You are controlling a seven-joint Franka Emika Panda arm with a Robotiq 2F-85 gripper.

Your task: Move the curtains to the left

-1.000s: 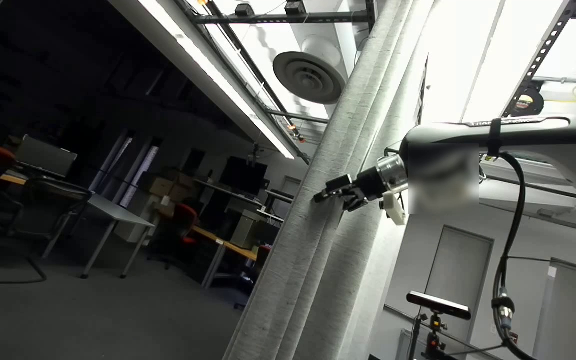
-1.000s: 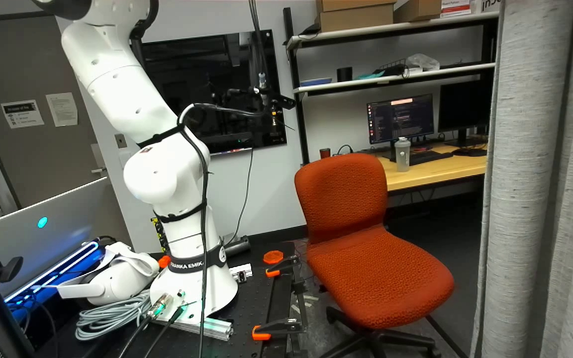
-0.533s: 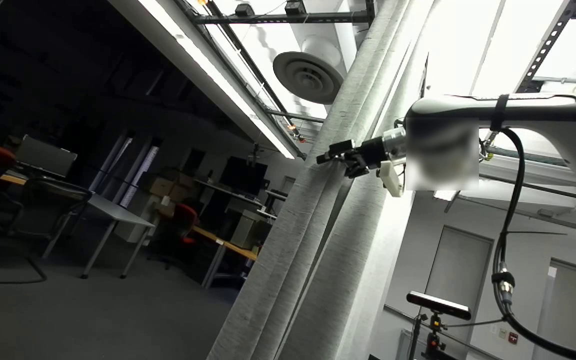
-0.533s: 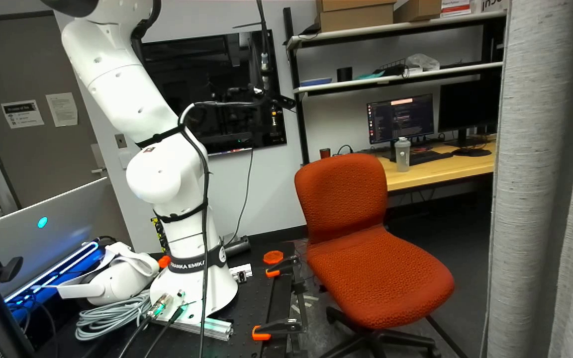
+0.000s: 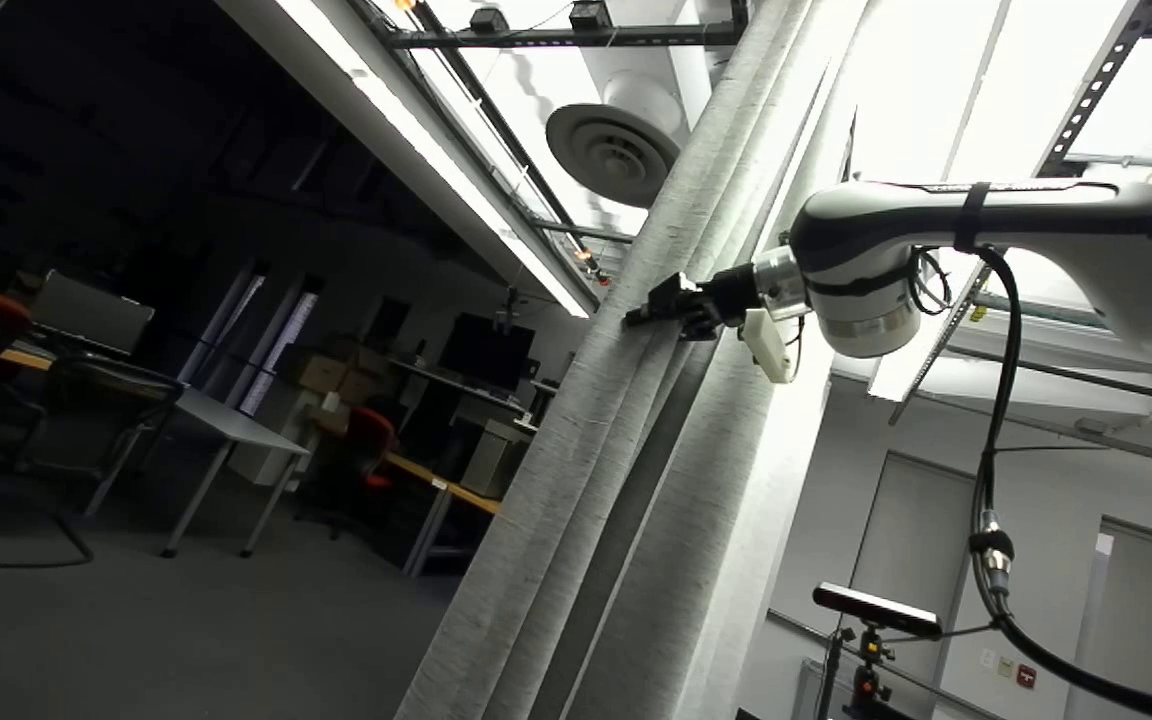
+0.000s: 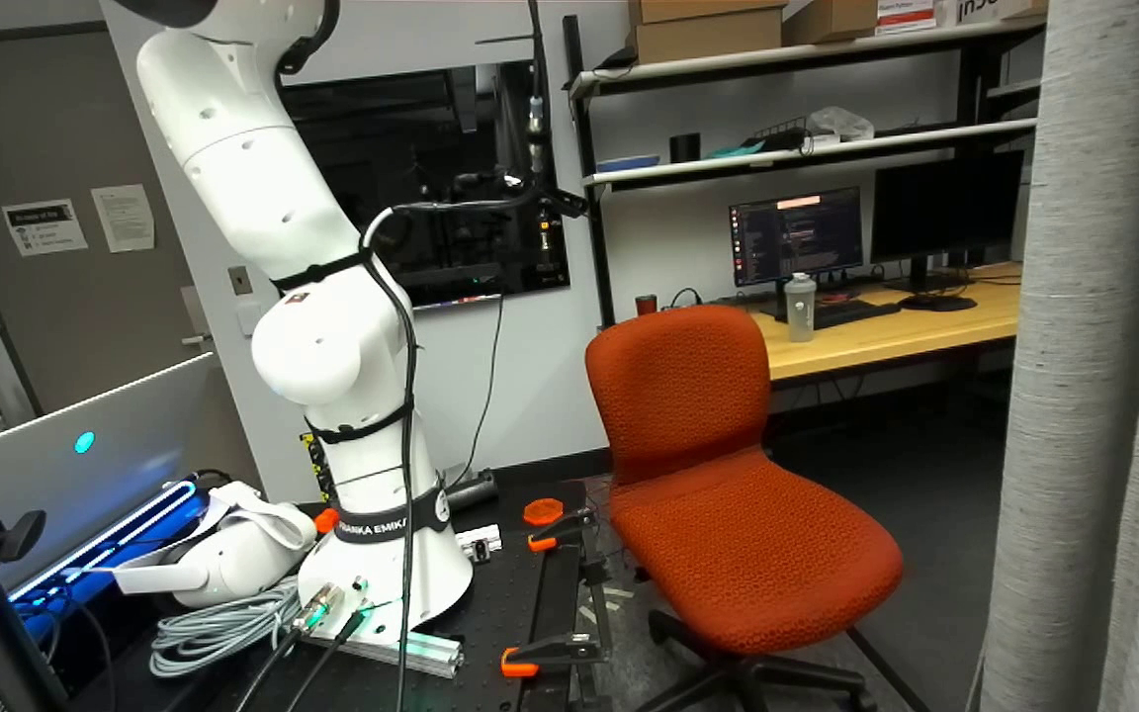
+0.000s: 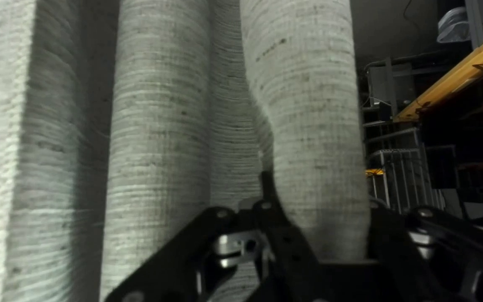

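Observation:
The curtains (image 5: 576, 500) hang as tall pale grey drapes with long vertical folds. Their edge also shows along the right side of an exterior view (image 6: 1074, 396). High on the cloth, my black gripper (image 5: 666, 322) reaches in from the right. In the wrist view a thick rounded fold of the curtains (image 7: 317, 105) runs down between the two jaws of the gripper (image 7: 319, 188). The left finger presses into one side of this fold, and the right finger lies along its other side, its tip hidden. More folds lie to the left, outside the jaws.
An orange chair (image 6: 728, 514) stands between the robot's base (image 6: 382, 574) and the curtains. Behind it is a wooden desk (image 6: 876, 341) with monitors. A camera on a stand (image 5: 876, 610) rises beside the curtains. A wooden edge (image 7: 455, 79) shows beyond the fold.
The gripper has risen along the cloth, and its fingers look closer together. The lower part of the curtains has shifted left in an exterior view; elsewhere their edge has slid right, uncovering more desk.

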